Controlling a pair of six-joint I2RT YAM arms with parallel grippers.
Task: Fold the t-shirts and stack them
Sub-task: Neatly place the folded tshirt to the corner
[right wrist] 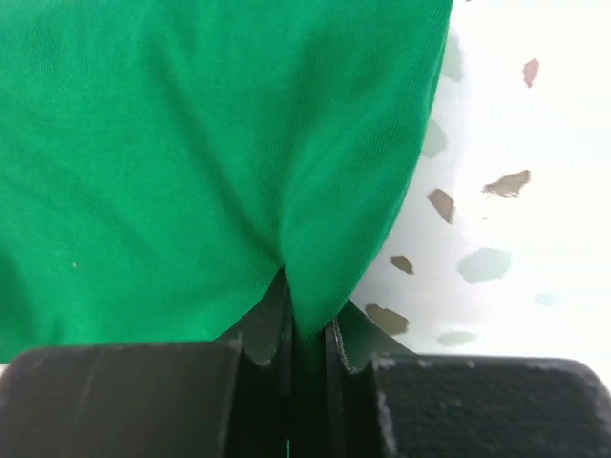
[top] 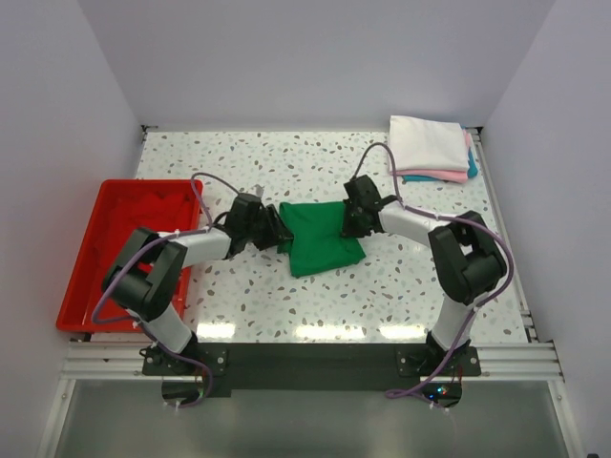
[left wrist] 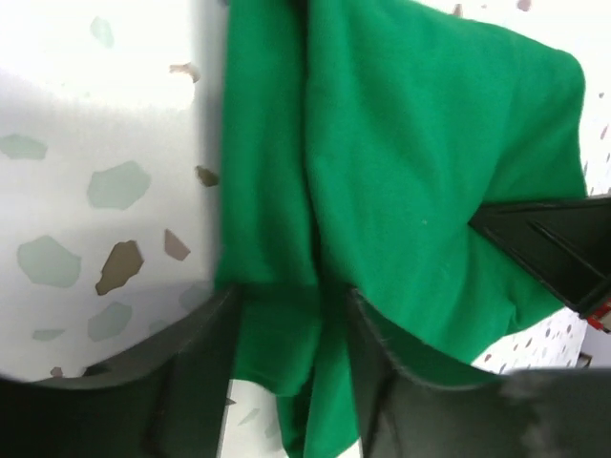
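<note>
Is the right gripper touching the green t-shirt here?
Touching. The right wrist view shows the right gripper closed on a pinched fold of the green t-shirt.

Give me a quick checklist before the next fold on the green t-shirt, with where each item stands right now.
1. Right gripper pinched on the green t-shirt: ok, jaws shut on a fold of cloth.
2. Left gripper holding it: cannot tell, jaws stand apart with a fold between them.
3. Shirt wholly on the table: ok.
4. Shirt lying flat: not ok, bunched and creased.
5. Folded stack clear of both arms: ok, in the far right corner.
</note>
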